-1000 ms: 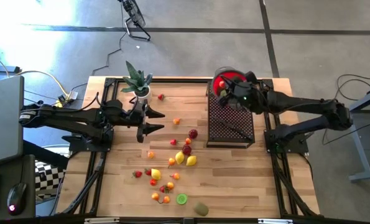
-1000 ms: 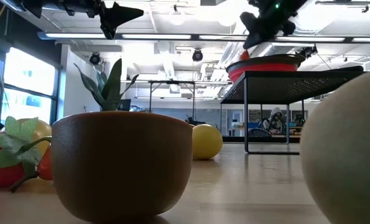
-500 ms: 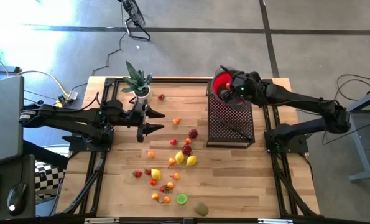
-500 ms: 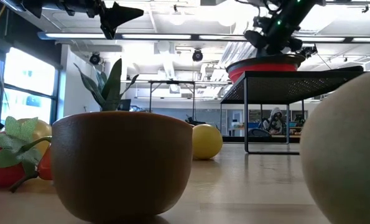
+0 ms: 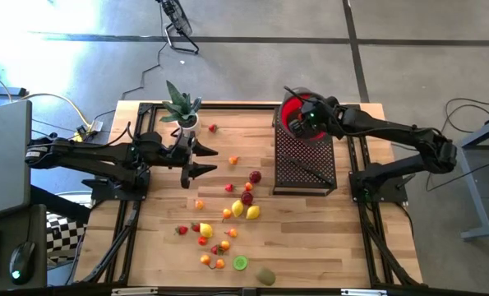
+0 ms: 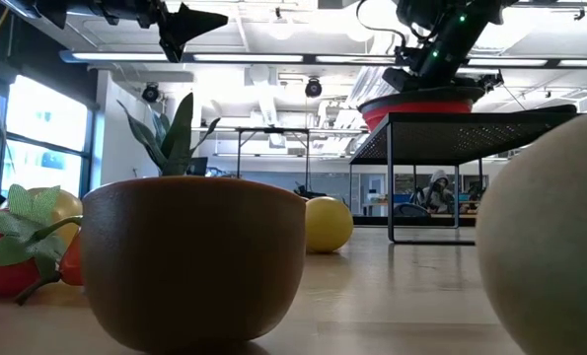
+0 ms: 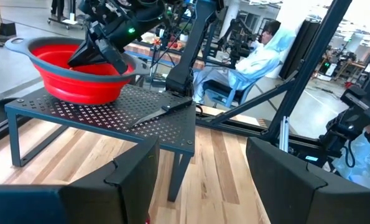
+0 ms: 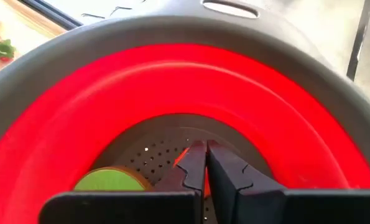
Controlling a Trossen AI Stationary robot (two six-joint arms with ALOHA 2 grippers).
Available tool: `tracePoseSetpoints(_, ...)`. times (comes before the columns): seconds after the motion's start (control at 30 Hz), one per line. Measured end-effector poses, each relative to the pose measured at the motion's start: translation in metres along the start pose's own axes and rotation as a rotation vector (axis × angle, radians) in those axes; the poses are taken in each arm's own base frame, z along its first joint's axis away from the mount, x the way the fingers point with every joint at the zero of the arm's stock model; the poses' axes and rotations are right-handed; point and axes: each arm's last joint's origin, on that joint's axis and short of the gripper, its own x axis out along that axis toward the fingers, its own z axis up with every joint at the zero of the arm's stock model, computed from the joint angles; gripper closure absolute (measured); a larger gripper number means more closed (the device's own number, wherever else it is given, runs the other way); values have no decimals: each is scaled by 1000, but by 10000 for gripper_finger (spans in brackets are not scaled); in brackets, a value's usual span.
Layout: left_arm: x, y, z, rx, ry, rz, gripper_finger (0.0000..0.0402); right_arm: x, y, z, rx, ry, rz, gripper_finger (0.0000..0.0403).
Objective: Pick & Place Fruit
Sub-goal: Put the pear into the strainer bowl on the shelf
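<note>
Left end effector (image 5: pixel 201 161) hangs above the left-centre of the wooden surface (image 5: pixel 310 238), just right of the potted plant (image 5: pixel 181 106). Fingers spread apart with nothing between them; the left wrist view shows an empty gap between the two dark fingers (image 7: pixel 129 180). No contact with any object.

Fruit (image 5: pixel 246 210): scattered loose on the surface in the middle and toward the near edge, between the two arms. Red, orange and yellow pieces form a loose band from near the plant down to the near edge; one green sliced piece (image 5: pixel 241 263) and a brownish oval one (image 5: pixel 265 275) lie nearest the edge. A single small red piece (image 5: pixel 213 127) sits just right of the plant.

Black perforated rack (image 5: pixel 304 164) stands on the right half of the surface. A knife (image 7: pixel 157 112) lies on its top.

Red bowl (image 5: pixel 297 115) with grey rim sits on the far end of the rack.

Right end effector (image 5: pixel 306 121) reaches down inside the bowl, fingers pressed together; right wrist view shows the fingertips (image 8: pixel 197 163) closed at the perforated grey bowl floor, a bit of orange-red showing at the tips, but whether it is gripped cannot be told. Bowl contents: one green round piece (image 8: pixel 112 180) lying beside the fingers.
</note>
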Motion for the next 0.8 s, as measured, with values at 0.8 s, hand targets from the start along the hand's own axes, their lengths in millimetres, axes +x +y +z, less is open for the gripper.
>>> tracePoseSetpoints(0.8,0,0,0,-1,4,4,164,-59,-2,17,-38,-309,116,330)
